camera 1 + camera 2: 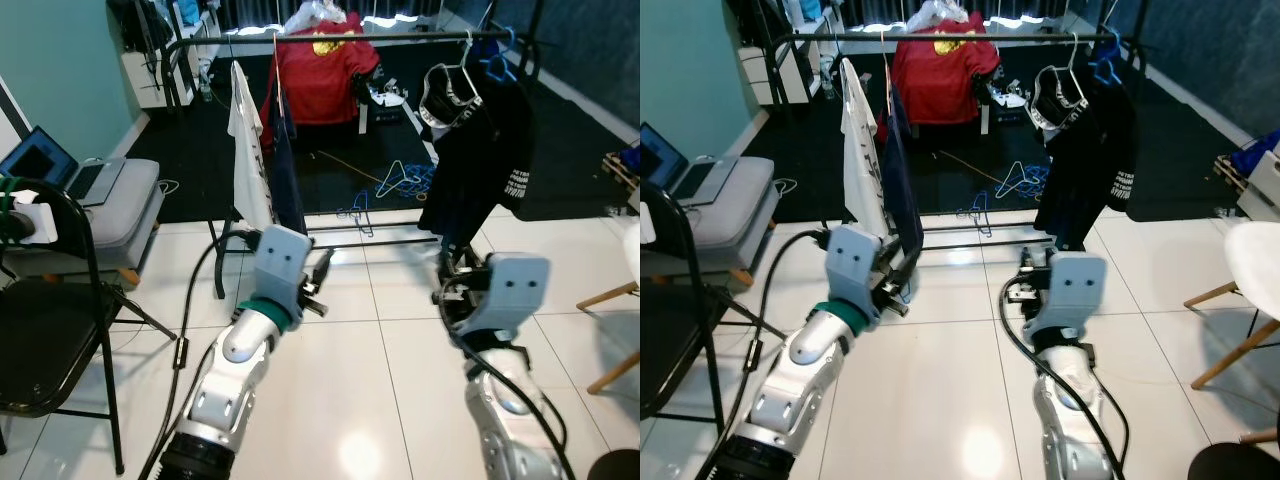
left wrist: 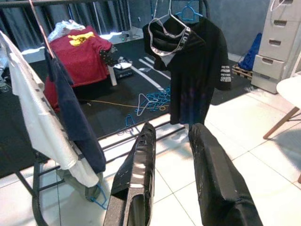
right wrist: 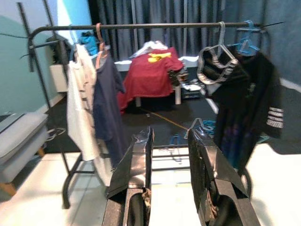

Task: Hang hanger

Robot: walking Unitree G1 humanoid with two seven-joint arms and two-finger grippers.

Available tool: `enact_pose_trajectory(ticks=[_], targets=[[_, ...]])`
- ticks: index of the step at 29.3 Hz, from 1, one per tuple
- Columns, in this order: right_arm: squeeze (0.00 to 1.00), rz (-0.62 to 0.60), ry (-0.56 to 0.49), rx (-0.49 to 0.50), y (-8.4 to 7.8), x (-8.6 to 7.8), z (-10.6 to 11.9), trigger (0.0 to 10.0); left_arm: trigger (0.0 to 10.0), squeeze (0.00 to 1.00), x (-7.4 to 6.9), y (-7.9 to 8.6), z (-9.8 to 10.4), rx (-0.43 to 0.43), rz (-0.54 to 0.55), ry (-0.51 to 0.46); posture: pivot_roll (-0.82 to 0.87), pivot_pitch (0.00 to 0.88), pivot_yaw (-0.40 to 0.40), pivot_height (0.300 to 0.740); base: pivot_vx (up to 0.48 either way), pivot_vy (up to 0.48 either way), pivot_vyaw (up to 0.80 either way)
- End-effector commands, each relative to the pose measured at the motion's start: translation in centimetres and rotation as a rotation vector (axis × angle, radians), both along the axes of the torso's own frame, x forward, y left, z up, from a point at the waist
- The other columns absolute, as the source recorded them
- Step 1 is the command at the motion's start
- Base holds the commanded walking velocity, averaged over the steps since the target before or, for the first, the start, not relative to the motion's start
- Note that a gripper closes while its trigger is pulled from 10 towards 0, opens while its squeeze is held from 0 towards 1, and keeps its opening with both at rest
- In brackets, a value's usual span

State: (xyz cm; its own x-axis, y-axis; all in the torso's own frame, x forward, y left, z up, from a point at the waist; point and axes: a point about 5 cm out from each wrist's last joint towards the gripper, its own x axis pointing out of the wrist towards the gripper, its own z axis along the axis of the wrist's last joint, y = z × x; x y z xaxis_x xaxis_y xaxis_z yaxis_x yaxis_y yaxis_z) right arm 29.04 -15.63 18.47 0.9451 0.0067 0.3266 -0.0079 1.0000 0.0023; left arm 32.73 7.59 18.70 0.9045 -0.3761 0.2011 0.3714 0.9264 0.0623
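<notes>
A black clothes rail (image 1: 370,37) crosses the scene ahead of me. On its left end hang a white shirt (image 1: 245,150) and a navy shirt (image 1: 287,170). At its right end hang a black shirt (image 1: 480,150) on a white hanger and another on a blue hanger (image 1: 497,62). Several loose hangers (image 1: 400,180) lie on the dark mat behind the rack. My left gripper (image 2: 171,134) is open and holds nothing, raised below the navy shirt. My right gripper (image 3: 171,136) is also open with nothing in it, held low in front of the black shirts.
A black folding chair (image 1: 50,340) stands at my left, with a laptop (image 1: 50,165) on a grey seat behind it. A red shirt (image 1: 320,80) drapes over furniture beyond the rack. A white chair (image 1: 1260,260) is at the right. White tiles lie underfoot.
</notes>
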Motion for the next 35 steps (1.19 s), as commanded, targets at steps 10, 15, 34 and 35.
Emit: enact_pose_trajectory(ticks=[10,15,34,35], targets=[[0.00,-0.001,0.000,-0.020,-0.5,0.0,-0.2,10.0,10.0,0.00,-0.1,-0.9,-0.6,0.009,-0.081,-0.003,-0.33,0.044,0.131,0.740,0.000,0.000,-0.80],[0.00,0.006,-0.013,-0.027,-0.3,0.3,-0.1,10.0,10.0,0.00,0.5,-0.3,-0.5,-0.009,-0.037,0.006,-0.33,0.036,0.124,0.740,0.000,0.000,-0.80],[0.00,0.094,-0.005,-0.086,1.7,1.7,-0.5,10.0,10.0,0.00,1.3,3.8,-2.2,0.096,0.106,0.020,-0.27,0.053,0.088,0.740,0.000,0.000,-0.80],[0.00,0.087,-0.004,-0.092,1.5,1.7,-0.6,10.0,10.0,0.00,1.3,4.0,-2.2,0.094,0.121,0.019,-0.25,0.056,0.062,0.740,0.000,0.000,-0.80]])
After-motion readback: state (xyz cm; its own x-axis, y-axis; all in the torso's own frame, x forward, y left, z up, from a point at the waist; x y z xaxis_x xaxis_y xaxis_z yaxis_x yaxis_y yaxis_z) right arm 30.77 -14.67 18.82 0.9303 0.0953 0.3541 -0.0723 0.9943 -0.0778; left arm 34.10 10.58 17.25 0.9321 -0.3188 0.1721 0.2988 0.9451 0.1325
